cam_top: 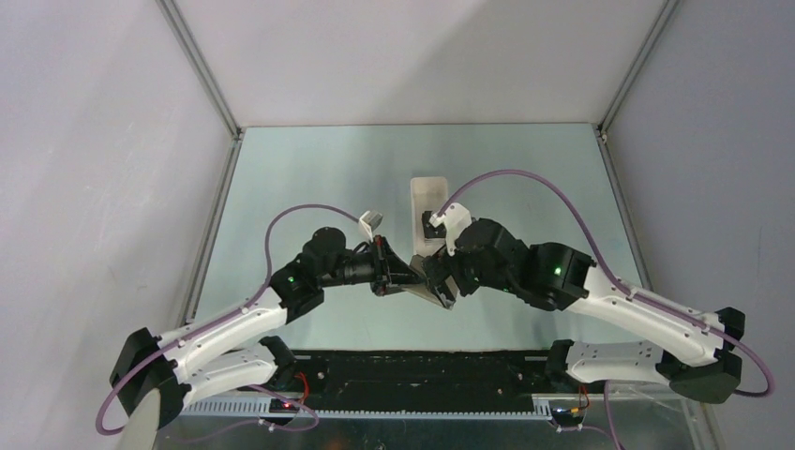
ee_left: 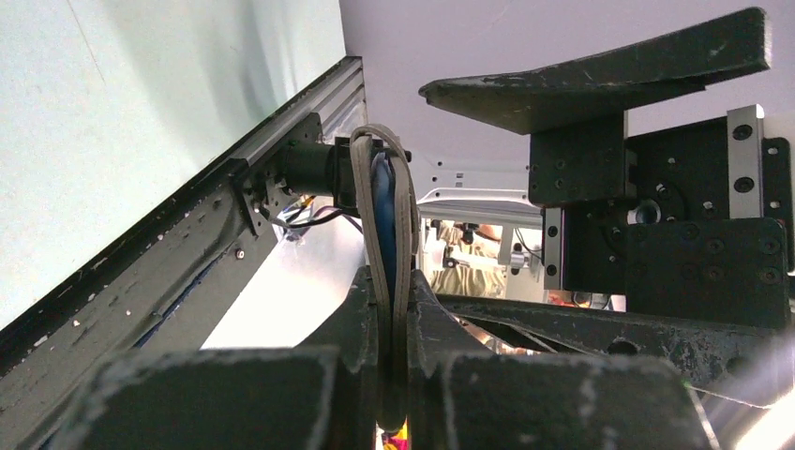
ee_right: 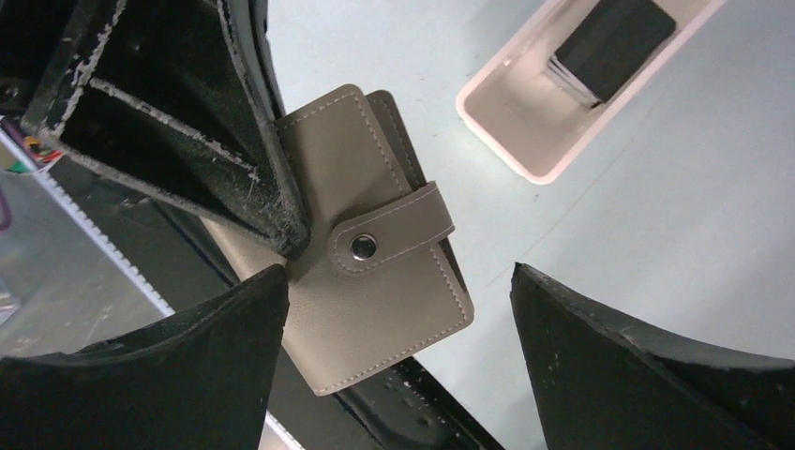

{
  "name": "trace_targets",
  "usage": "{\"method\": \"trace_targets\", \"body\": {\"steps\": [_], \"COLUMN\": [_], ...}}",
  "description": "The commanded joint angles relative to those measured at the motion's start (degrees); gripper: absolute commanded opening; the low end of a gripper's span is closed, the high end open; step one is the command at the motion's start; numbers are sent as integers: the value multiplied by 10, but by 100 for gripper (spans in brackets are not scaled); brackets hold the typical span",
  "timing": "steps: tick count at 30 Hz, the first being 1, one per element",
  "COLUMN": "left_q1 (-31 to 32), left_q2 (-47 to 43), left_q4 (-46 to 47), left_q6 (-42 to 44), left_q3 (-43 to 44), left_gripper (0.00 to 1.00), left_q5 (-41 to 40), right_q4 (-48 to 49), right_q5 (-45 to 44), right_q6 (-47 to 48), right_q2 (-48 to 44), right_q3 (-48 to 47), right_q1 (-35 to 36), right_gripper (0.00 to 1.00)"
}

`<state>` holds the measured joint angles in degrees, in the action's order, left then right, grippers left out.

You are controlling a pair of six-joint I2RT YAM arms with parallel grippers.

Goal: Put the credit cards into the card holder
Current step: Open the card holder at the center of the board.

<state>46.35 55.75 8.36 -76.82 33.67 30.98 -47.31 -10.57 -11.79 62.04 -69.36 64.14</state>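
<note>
The grey-brown card holder is closed, its strap tab snapped on its face. My left gripper is shut on it, holding it edge-on above the table; its blue lining shows between the flaps. In the top view both grippers meet at the table's middle front, the left gripper holding the card holder. My right gripper is open and empty, its jaws wide either side of the card holder's lower corner without touching it. The black credit cards lie stacked in a white tray.
The long white tray stands on the pale green table just beyond the grippers, also visible in the top view. A black rail runs along the table's near edge. Grey walls enclose the table on three sides.
</note>
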Motion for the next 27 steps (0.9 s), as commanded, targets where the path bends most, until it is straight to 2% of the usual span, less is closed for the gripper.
{"method": "trace_targets", "body": {"steps": [1, 6, 11, 16, 22, 27], "left_q1": [3, 9, 18, 28, 46, 50], "left_q2": [-17, -14, -10, 3, 16, 13], "left_q4": [5, -2, -5, -12, -27, -41], "left_q6": [-15, -13, -14, -12, -6, 3], "left_q3": [31, 38, 43, 47, 49, 52], "left_gripper": [0, 0, 0, 0, 0, 0], "left_q5": [2, 8, 7, 10, 7, 8], "right_q4": [-14, -13, -14, -13, -3, -19], "right_q5": [-106, -133, -159, -198, -215, -207], "right_q6": [-1, -5, -5, -22, -40, -74], "right_q2": [18, 23, 26, 26, 20, 21], "right_q3": [-27, -28, -30, -36, -40, -40], "right_q1": [15, 17, 18, 18, 9, -31], "right_gripper": [85, 66, 51, 30, 27, 27]}}
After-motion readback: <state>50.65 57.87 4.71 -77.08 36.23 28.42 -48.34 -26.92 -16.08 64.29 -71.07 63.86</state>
